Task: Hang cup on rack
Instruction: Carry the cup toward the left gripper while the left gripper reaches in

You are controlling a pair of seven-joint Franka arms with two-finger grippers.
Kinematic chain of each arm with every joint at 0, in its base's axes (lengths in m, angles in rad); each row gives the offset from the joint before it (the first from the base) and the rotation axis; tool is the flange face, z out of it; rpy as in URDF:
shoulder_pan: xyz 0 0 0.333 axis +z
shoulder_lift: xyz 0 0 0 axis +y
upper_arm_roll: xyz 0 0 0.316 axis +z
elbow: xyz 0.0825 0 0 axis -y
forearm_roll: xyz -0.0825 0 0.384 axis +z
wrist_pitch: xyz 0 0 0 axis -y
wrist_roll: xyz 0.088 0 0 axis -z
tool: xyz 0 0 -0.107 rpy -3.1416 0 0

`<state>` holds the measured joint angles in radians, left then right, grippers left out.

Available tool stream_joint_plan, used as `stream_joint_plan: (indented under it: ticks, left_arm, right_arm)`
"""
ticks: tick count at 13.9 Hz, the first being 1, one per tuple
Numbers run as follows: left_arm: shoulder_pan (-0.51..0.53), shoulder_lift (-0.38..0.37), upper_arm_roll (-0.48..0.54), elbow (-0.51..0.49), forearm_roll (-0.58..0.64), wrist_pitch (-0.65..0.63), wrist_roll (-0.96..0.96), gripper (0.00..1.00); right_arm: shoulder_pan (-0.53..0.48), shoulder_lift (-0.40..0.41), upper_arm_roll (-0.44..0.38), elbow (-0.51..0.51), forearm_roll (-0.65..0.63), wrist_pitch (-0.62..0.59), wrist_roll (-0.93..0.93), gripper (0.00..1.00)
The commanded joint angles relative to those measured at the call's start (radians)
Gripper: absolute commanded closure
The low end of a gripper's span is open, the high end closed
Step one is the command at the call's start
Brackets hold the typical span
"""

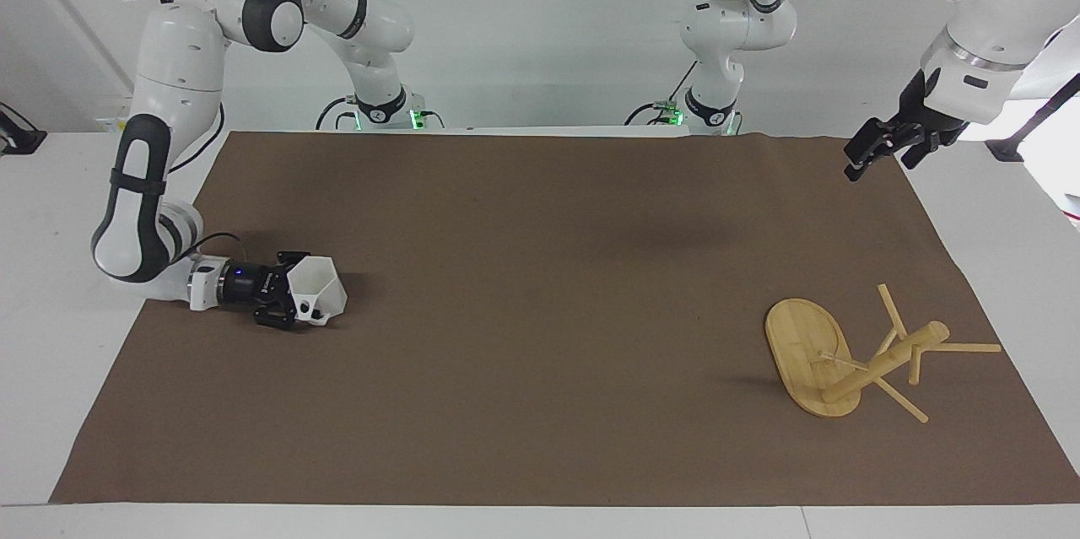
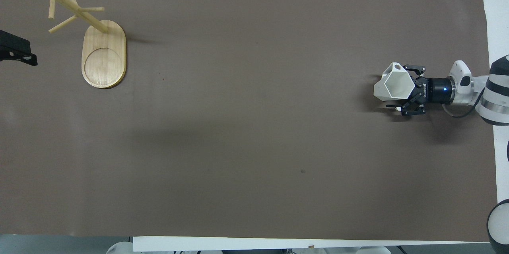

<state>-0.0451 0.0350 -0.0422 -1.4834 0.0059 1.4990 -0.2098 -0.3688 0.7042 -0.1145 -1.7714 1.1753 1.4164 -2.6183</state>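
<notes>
The white faceted cup (image 1: 319,293) stands on the brown mat at the right arm's end, its mouth up and its handle on the side away from the robots; it also shows in the overhead view (image 2: 393,86). My right gripper (image 1: 297,303) lies low and level at the cup, open, with one finger on each side of its lower body (image 2: 397,87). The bamboo rack (image 1: 882,360) stands at the left arm's end, farther from the robots, its pegs bare (image 2: 104,55). My left gripper (image 1: 873,155) waits open, high over that end's mat corner (image 2: 18,51).
The brown mat (image 1: 540,336) covers the table. Its edges lie close beside the rack and beside the right arm's wrist (image 2: 461,85). Both arm bases stand at the mat's edge nearest the robots.
</notes>
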Motion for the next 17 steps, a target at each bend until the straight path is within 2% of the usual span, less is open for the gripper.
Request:
stream_joint_plan:
  ticks: [1,4,6,8,12,15,17]
  left_arm:
    - [0.008,-0.021,-0.001,-0.02,-0.007,-0.006,-0.005,0.01]
    - [0.008,-0.021,-0.001,-0.02,-0.007,-0.006,-0.005,0.01]
    - [0.008,-0.021,-0.001,-0.02,-0.007,-0.006,-0.005,0.01]
    - [0.01,-0.021,0.001,-0.021,-0.007,-0.016,-0.007,0.01]
    - [0.019,-0.021,0.004,-0.021,-0.007,-0.007,-0.01,0.01]
    - [0.034,-0.039,-0.001,-0.053,-0.009,0.001,-0.013,0.01]
    - [0.024,-0.052,-0.004,-0.089,-0.024,0.051,-0.017,0.01]
  right_arm:
    - [0.022,-0.019,0.001,-0.028,0.024,0.001,-0.025,0.08]
    - [0.04,-0.019,0.001,-0.026,0.063,0.004,-0.023,0.51]
    - [0.073,-0.02,0.001,-0.026,0.111,0.01,-0.013,0.7]
    - [0.135,-0.043,0.001,-0.026,0.177,0.039,0.038,0.72]
    - [0.276,-0.136,0.001,-0.028,0.289,0.226,0.239,0.72]
    - [0.42,-0.147,0.001,-0.026,0.433,0.32,0.325,0.72]
    - [0.535,-0.149,0.001,-0.025,0.53,0.412,0.377,0.72]
